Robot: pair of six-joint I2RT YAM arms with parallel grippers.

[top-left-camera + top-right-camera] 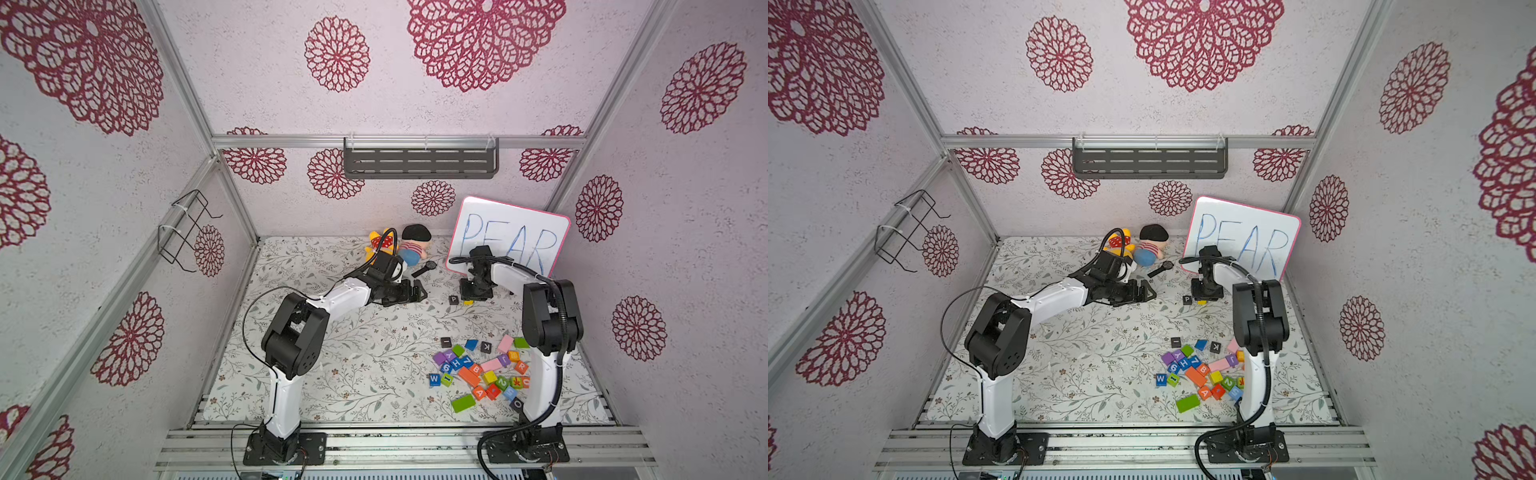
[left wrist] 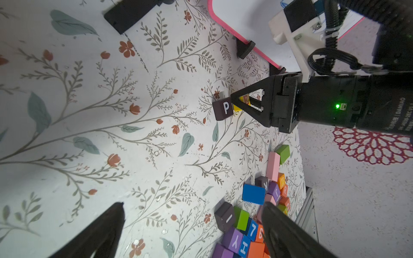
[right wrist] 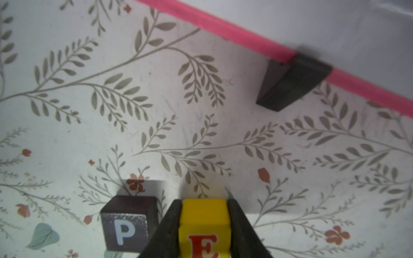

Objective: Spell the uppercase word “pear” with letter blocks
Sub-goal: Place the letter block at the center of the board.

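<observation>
My right gripper (image 3: 204,201) is shut on the yellow E block (image 3: 204,220), one finger pressed to each side. The block sits low over the mat, just right of the black P block (image 3: 125,230), with a narrow gap between them. Both top views show this pair in front of the whiteboard: P block (image 1: 453,299), E block (image 1: 468,302). The orange A block (image 1: 479,392) and the orange-red R block (image 1: 520,367) lie in the loose pile near the right arm's base. My left gripper (image 1: 415,291) hovers open and empty left of the P block, its fingers (image 2: 100,230) wide apart.
The pink-edged whiteboard (image 1: 509,237) reading PEAR leans at the back right on black feet (image 3: 290,84). Two plush toys (image 1: 409,245) and a black round-headed tool lie behind the left gripper. The pile (image 1: 482,370) mixes several letter cubes with plain green, pink and orange blocks.
</observation>
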